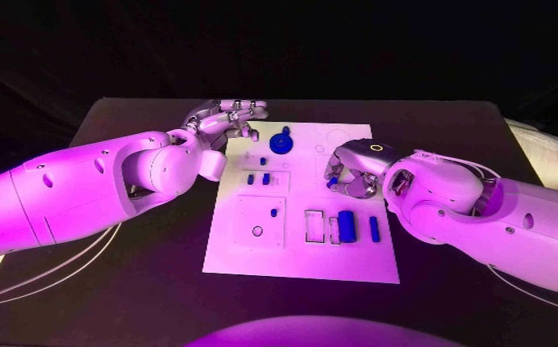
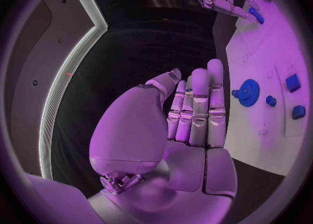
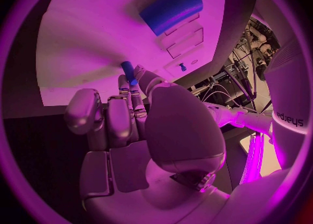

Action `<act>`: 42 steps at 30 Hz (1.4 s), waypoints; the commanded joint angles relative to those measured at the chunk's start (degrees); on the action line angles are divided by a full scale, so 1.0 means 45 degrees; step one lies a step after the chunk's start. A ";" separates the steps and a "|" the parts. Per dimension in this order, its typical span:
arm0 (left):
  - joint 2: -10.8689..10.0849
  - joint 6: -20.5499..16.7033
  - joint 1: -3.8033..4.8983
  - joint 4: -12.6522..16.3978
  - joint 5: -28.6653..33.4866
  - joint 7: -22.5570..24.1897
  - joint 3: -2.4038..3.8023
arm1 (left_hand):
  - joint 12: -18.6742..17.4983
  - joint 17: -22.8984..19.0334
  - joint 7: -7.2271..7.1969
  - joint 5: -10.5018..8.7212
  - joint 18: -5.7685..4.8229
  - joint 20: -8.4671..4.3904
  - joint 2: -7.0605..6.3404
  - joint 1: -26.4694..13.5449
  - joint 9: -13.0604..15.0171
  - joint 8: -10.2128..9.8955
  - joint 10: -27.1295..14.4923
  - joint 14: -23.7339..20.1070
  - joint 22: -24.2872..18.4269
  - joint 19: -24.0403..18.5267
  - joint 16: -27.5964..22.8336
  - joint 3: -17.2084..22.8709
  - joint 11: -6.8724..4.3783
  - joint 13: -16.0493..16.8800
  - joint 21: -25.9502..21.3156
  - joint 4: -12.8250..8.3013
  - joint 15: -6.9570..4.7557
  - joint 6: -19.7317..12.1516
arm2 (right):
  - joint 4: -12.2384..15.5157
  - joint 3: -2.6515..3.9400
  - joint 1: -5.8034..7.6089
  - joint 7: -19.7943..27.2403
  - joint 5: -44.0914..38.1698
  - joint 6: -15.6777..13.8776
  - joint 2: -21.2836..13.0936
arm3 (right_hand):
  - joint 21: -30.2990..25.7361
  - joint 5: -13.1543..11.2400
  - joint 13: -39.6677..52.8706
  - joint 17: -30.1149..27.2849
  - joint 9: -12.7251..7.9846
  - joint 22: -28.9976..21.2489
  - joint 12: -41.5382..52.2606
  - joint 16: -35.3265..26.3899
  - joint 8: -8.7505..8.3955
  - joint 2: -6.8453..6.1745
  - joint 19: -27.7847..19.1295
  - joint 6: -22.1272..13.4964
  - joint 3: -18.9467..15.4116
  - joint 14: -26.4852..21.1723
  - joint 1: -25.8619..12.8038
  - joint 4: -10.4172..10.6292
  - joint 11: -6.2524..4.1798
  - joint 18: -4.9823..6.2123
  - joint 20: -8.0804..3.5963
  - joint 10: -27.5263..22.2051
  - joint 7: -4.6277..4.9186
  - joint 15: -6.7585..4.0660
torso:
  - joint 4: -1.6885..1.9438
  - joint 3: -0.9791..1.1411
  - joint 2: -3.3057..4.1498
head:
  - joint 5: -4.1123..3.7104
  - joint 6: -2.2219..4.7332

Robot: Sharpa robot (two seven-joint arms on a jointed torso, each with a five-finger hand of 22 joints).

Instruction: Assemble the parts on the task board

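Partly hidden by its own curled fingers, the right hand (image 1: 352, 171) pinches a small peg (image 3: 128, 71) over the board's (image 1: 349, 262) right half; how much of the peg lies inside the fingers cannot be told. Off the board's far left corner, the left hand (image 1: 228, 118) is empty, fingers straight and close together. Near it sits a gear (image 2: 248, 92). A cylinder (image 1: 345, 223) and a bar (image 1: 374, 229) lie by the near slots.

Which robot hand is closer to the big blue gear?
The left hand. It hovers just beside the blue gear at the board's far end, holding nothing. The right hand sits farther off, pinching a small blue part.
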 commanded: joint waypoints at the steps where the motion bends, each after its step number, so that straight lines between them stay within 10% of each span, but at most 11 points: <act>1: 0.0007 0.0266 -0.0001 0.0033 -0.0071 0.0012 0.0008 | 0.0075 -0.0011 -0.0029 0.0028 0.0123 -0.0002 0.0078 0.0025 -0.0016 0.0079 -0.0053 -0.0082 -0.0011 -0.0090 0.0039 -0.0056 0.0009 0.0001 -0.0058 -0.0048 0.0017 -0.0083 | -0.0012 -0.0021 -0.0028 -0.0022 -0.0236 0.0362 0.0039 | 0.0068 -0.0050 0.0076 0.0030 0.0039 0.0081 0.0082 0.0029 0.0079 0.0189 0.0126 0.0190 0.0167 0.0446 0.0110 -0.0078 -0.0106 0.0051 -0.0017 0.0328 -0.0003 -0.0019 | -0.0016 -0.0001 -0.0011 | 0.0006 -0.0031; 13: 0.0032 0.0292 -0.0002 0.0015 -0.0083 -0.0033 0.0008 | 0.0075 -0.0011 -0.0029 0.0028 0.0123 -0.0002 0.0078 0.0025 -0.0016 0.0079 -0.0053 -0.0082 -0.0011 -0.0090 0.0039 -0.0056 0.0009 0.0001 -0.0058 -0.0048 0.0017 -0.0083 | 0.0129 -0.0020 -0.0030 -0.0008 -0.0470 -0.0812 -0.0005 | 0.0233 -0.0071 0.0139 0.0071 0.0129 0.0318 -0.0059 0.0072 0.0132 0.0352 0.0225 0.0505 0.0773 0.0445 0.0503 -0.0577 -0.0188 0.0006 -0.0131 0.0888 0.0048 -0.0116 | -0.0006 0.0007 -0.0019 | -0.0008 -0.0054; 28: 0.0118 0.0322 -0.0018 -0.0034 -0.0088 -0.0059 0.0006 | 0.0105 -0.0020 -0.0029 0.0027 0.0122 0.0002 0.0095 0.0016 -0.0013 0.0095 -0.0062 -0.0093 -0.0017 -0.0093 0.0048 -0.0075 0.0010 0.0003 -0.0067 -0.0050 0.0021 -0.0086 | 0.1779 0.0121 0.0345 0.0268 0.0952 -0.1972 -0.0625 | 0.0296 -0.0041 0.0184 0.0035 0.0145 0.0401 -0.0155 0.0046 0.0097 0.0282 0.0249 0.0537 0.1031 0.0422 0.0599 -0.0846 -0.0163 -0.0008 -0.0143 0.1018 0.0124 -0.0129 | -0.0021 -0.0005 -0.0019 | 0.0061 -0.0039; 42: 0.0261 0.0347 -0.0026 -0.0102 -0.0088 -0.0044 0.0007 | 0.0117 -0.0025 -0.0029 0.0028 0.0123 0.0003 0.0107 0.0018 -0.0012 0.0102 -0.0068 -0.0098 -0.0020 -0.0094 0.0052 -0.0080 0.0010 0.0004 -0.0071 -0.0054 0.0021 -0.0089 | 0.1482 -0.0020 -0.0394 0.1009 0.1439 -0.1424 0.1807 | 0.0287 0.0034 0.0194 0.0043 0.0132 0.0376 -0.0282 0.0053 0.0020 0.0271 0.0223 0.0479 0.1217 0.0415 0.0596 -0.0987 -0.0106 -0.0002 -0.0133 0.0992 0.0189 -0.0093 | 0.0034 -0.0028 -0.0014 | 0.0480 -0.0139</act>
